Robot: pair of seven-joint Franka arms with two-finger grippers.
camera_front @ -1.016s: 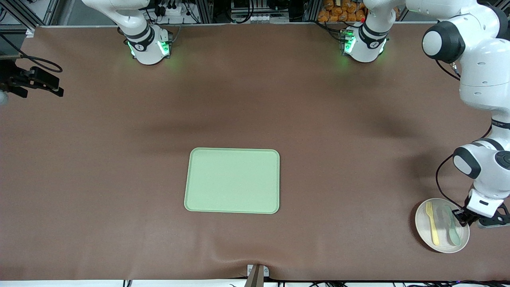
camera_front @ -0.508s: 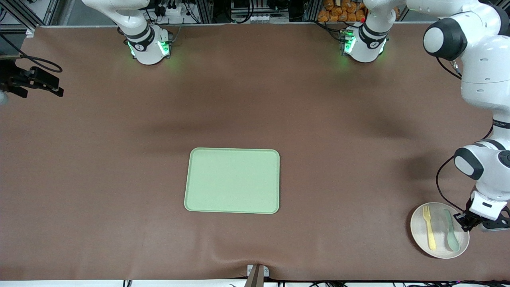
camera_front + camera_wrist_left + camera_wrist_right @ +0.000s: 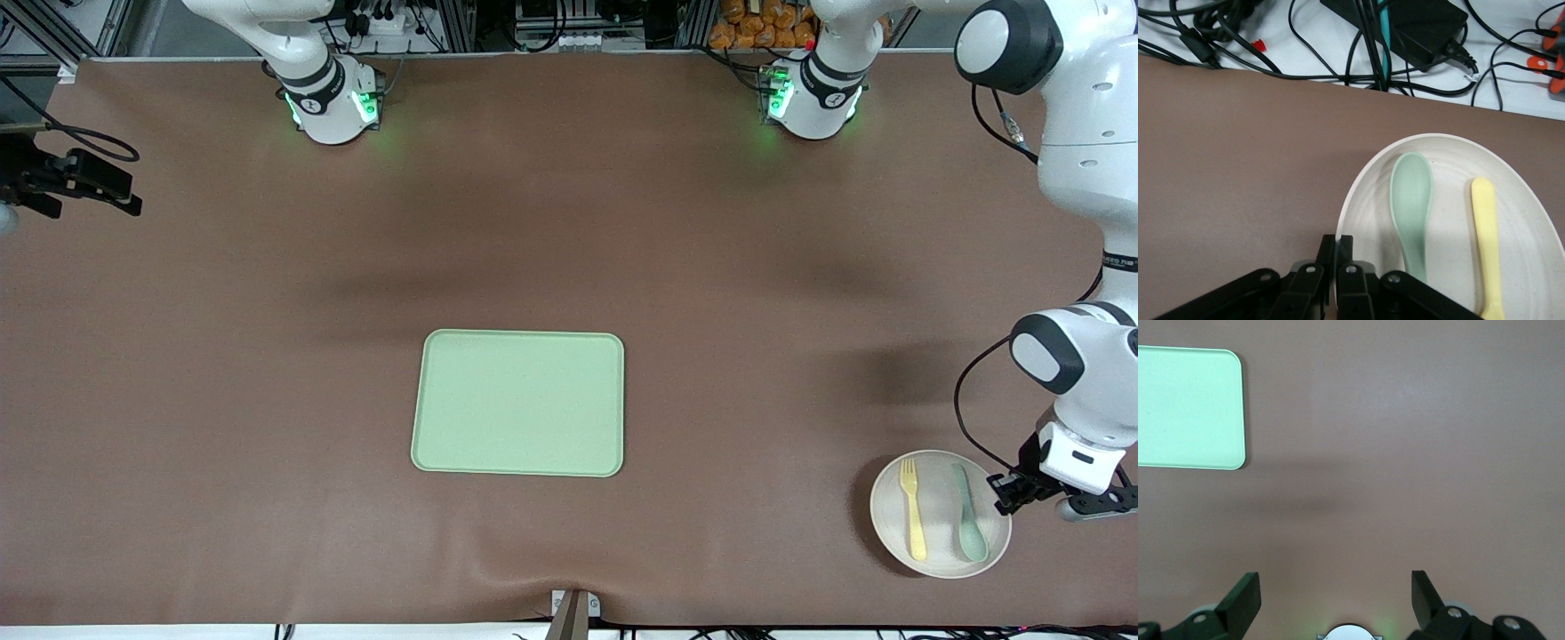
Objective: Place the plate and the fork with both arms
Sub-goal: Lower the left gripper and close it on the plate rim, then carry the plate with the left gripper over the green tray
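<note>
The off-white round plate (image 3: 933,498) is near the table's front edge at the left arm's end. The pale yellow fork (image 3: 910,511) and a grey-green spoon (image 3: 969,524) lie on it side by side. My left gripper (image 3: 1005,498) is shut on the plate's rim. In the left wrist view the closed fingers (image 3: 1337,243) pinch the rim of the plate (image 3: 1451,150), with the spoon (image 3: 1411,200) and the fork (image 3: 1488,240) on it. My right gripper (image 3: 1335,587) is open and empty, high over the bare table, waiting.
The pale green rectangular tray (image 3: 518,403) lies mid-table; its corner shows in the right wrist view (image 3: 1185,407). Cables and a black power brick (image 3: 1405,27) lie just past the table edge by the plate. Brown mat lies between tray and plate.
My left gripper has carried the plate, with fork and spoon on it, sideways toward the tray along the table's front edge. The right arm has not moved.
</note>
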